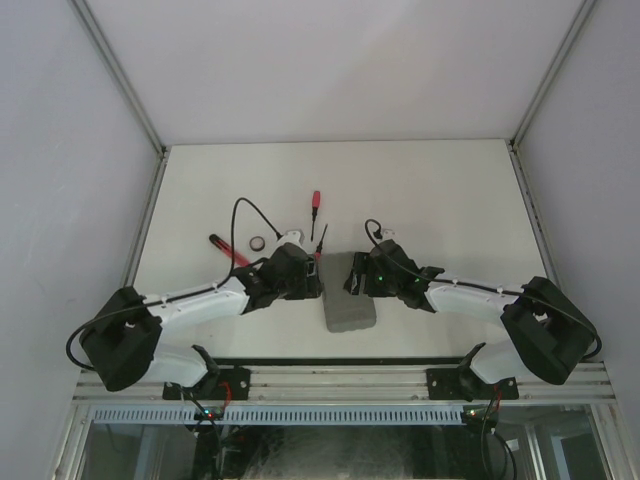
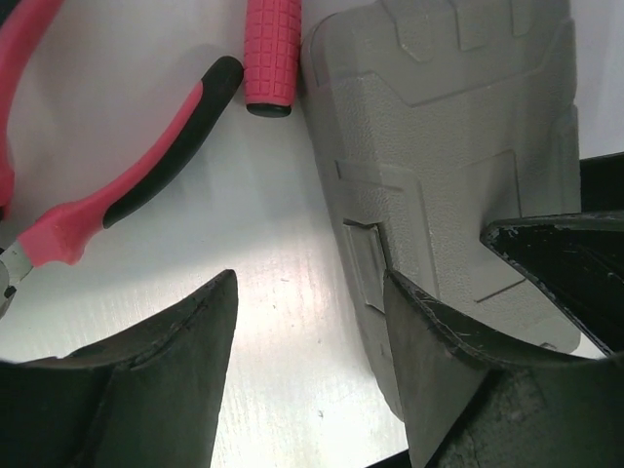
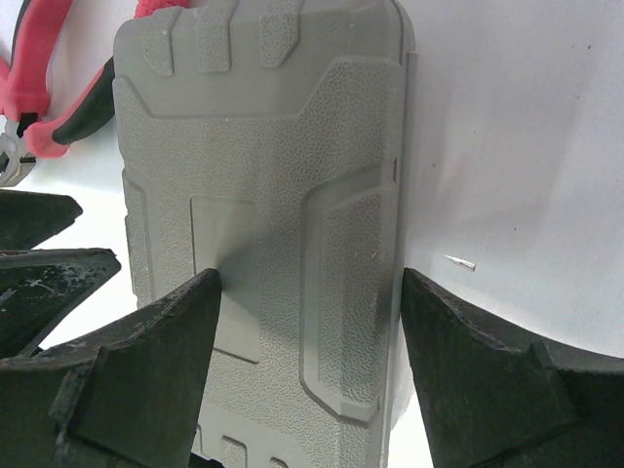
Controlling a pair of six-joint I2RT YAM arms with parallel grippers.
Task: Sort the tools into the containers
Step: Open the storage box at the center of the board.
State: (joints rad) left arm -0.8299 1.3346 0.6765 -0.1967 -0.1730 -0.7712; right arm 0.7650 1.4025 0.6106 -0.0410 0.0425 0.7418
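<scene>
The containers [image 1: 350, 306] lie as one grey slab between my two grippers. My left gripper [image 1: 312, 276] is open at the slab's left edge. In the left wrist view its gripper [image 2: 310, 327] has bare table between the fingers, and the right finger [image 2: 429, 361] sits against the side of the containers [image 2: 448, 146]. My right gripper [image 3: 307, 292] is open over the right half of the containers [image 3: 273, 185], one finger above the lid and the other just past the right edge. Red-and-black pliers [image 2: 136, 185] and a red screwdriver handle [image 2: 271, 54] lie beyond the left gripper.
On the table behind the arms lie a red-handled screwdriver [image 1: 315, 201], a thin dark screwdriver [image 1: 322, 240], the pliers [image 1: 226, 250] and a small dark ring [image 1: 257, 243]. A tiny metal bit [image 3: 460, 261] lies right of the slab. White walls enclose the table.
</scene>
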